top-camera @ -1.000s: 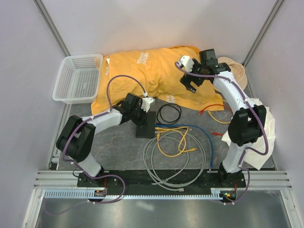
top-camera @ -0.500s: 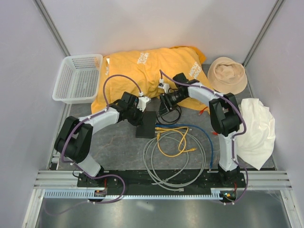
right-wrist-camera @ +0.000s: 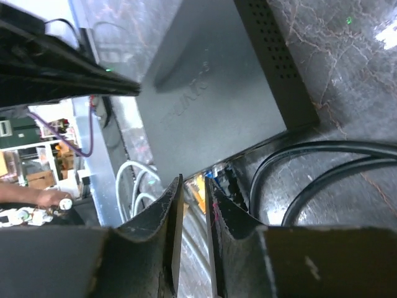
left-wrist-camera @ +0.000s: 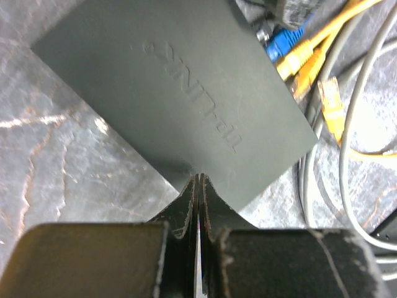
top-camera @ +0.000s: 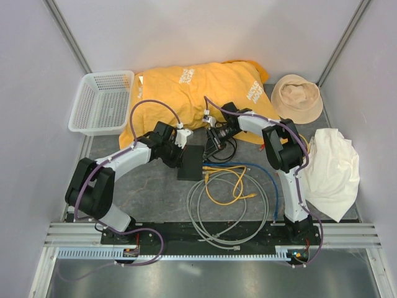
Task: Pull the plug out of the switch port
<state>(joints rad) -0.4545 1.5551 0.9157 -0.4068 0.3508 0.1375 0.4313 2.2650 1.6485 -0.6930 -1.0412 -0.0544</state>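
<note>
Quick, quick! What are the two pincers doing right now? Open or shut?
Left pincer: shut, empty, tips at the switch edge.
Right pincer: open a crack, holding nothing.

Pale-walled cell, grey marbled table
Plain pale walls (top-camera: 186, 31) enclose the dark stone-patterned table (top-camera: 149, 192); metal rails (top-camera: 211, 233) line its near edge under even light.

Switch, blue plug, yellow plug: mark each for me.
switch (left-wrist-camera: 177, 93), left wrist view, centre of its flat top
blue plug (left-wrist-camera: 282, 45), left wrist view, plug body at the switch's edge
yellow plug (left-wrist-camera: 295, 61), left wrist view, plug body beside the blue one
</note>
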